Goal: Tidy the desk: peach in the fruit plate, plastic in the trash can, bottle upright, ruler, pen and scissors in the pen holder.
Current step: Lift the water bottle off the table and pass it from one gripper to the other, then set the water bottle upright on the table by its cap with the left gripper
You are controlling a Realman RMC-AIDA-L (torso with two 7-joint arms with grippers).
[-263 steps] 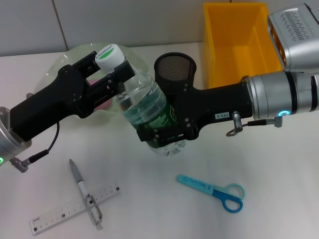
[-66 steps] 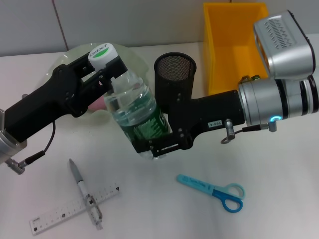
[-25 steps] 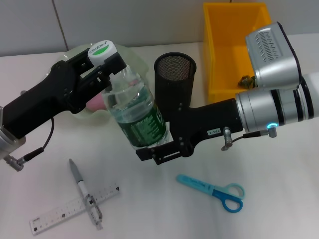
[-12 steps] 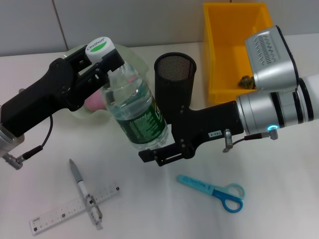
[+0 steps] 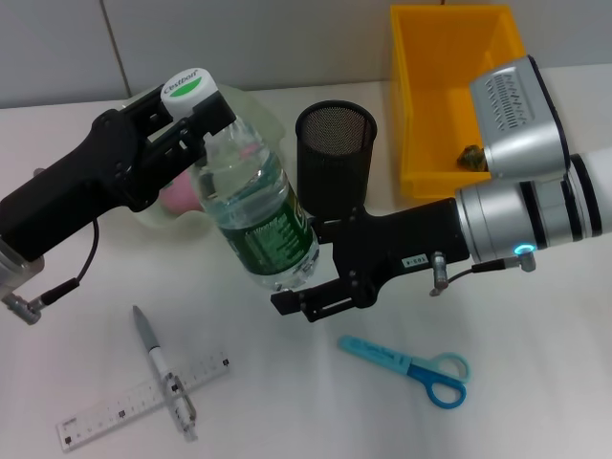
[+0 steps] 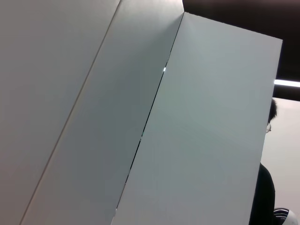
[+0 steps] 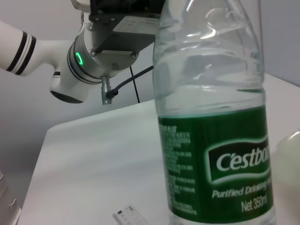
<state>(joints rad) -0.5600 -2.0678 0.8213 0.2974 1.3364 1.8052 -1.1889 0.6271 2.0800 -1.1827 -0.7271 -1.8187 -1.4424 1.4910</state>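
A clear bottle (image 5: 256, 218) with a green label and a white-green cap stands nearly upright, leaning a little, and it fills the right wrist view (image 7: 211, 117). My left gripper (image 5: 189, 113) is shut on its neck under the cap. My right gripper (image 5: 308, 279) is open at the bottle's base on the right. A pink peach (image 5: 178, 196) lies in the pale green fruit plate (image 5: 251, 107) behind the left arm. The black mesh pen holder (image 5: 335, 153) stands beside the bottle. Blue scissors (image 5: 411, 366), a pen (image 5: 163, 369) and a ruler (image 5: 105, 413) lie on the desk. Crumpled plastic (image 5: 470, 154) lies in the yellow trash can (image 5: 449, 67).
The pen lies across the ruler at the front left. The scissors are just below the right gripper. In the right wrist view the left arm's wrist (image 7: 89, 61) shows behind the bottle. Wall panels and part of a person appear in the left wrist view.
The bottle has tipped more upright, its cap rising up and left with the left gripper. My right gripper has shifted down, now at the bottle's base.
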